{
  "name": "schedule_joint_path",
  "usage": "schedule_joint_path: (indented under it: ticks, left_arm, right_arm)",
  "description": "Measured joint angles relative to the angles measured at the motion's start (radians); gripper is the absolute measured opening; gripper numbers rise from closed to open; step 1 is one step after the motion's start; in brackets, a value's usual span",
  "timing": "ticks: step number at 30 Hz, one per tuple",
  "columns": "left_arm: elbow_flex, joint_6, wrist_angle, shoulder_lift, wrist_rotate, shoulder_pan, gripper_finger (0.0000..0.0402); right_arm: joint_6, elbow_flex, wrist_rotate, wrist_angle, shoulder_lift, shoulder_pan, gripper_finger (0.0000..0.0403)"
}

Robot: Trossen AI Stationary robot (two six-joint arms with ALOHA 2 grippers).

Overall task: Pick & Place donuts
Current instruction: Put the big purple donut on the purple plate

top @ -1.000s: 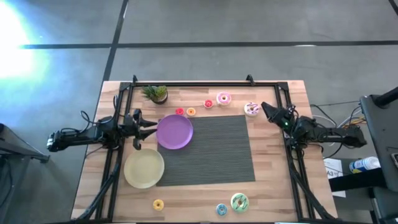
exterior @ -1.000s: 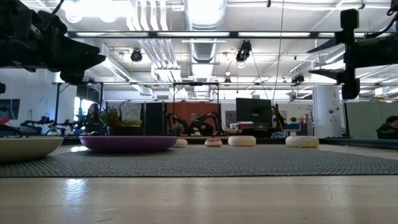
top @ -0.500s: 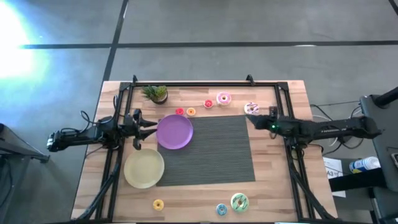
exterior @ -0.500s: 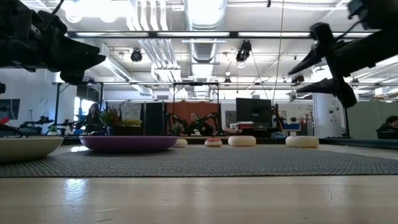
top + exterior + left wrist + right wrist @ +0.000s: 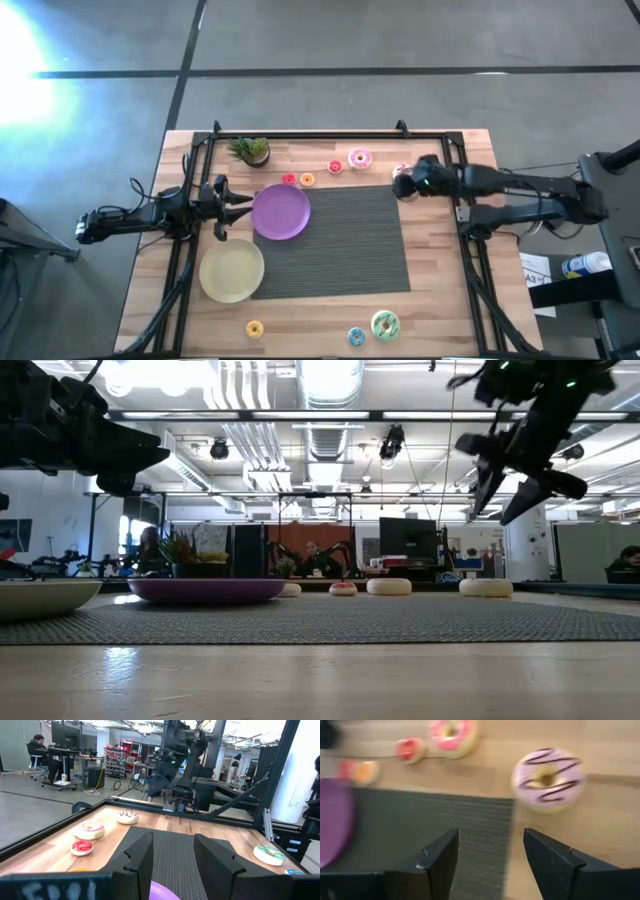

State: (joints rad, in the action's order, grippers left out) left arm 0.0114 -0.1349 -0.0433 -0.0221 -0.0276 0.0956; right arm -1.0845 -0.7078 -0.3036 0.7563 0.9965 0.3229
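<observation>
Above the white donut (image 5: 548, 780) with dark stripes, the right gripper (image 5: 490, 852) hovered, fingers spread; left gripper (image 5: 172, 852) waited, likewise spread, beside the purple plate (image 5: 280, 212).

legible text: "A3" on the paper sheet right of the table

Worktop (image 5: 440, 310): pale wood planks, visible grain, slight sheen. Mat (image 5: 340, 240): dark grey woven, ribbed, matt. Purple plate (image 5: 281, 212) and yellow plate (image 5: 231, 270): smooth plastic, light gloss. White donut (image 5: 548, 779): smooth glossy plastic look, dark icing stripes. Frame rails (image 5: 330, 134): black metal. Right gripper (image 5: 490, 857): matt black plastic jaws.
</observation>
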Motion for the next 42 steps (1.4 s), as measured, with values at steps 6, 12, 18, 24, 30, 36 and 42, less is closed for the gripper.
schedule_joint_path:
  ticks: [6,12,18,24,30,36,42]
  left_arm:
    - [0.000,0.000,0.000,0.000,0.000,0.000,0.0116]
    - [0.000,0.000,0.000,0.000,0.000,0.000,0.0116]
    - [0.000,0.000,0.000,0.000,0.000,0.000,0.0116]
    - [0.000,0.000,0.000,0.000,0.000,0.000,0.0116]
    - [0.000,0.000,0.000,0.000,0.000,0.000,0.0116]
    - [0.000,0.000,0.000,0.000,0.000,0.000,0.0116]
    - [0.000,0.000,0.000,0.000,0.000,0.000,0.0116]
  right_arm:
    - [0.210,-0.080,0.187,0.023,0.187,0.254,0.0217]
    - [0.339,-0.089,0.277,0.027,0.347,0.392,0.0217]
    - [0.397,-0.093,0.255,0.023,0.431,0.427,0.0217]
    - [0.416,-0.111,0.243,0.014,0.453,0.456,0.0217]
    - [0.448,-0.117,0.251,0.003,0.473,0.491,0.0217]
    - [0.459,-0.113,0.253,-0.063,0.526,0.505,0.0217]
    - [0.469,-0.133,0.252,-0.095,0.557,0.511,0.0217]
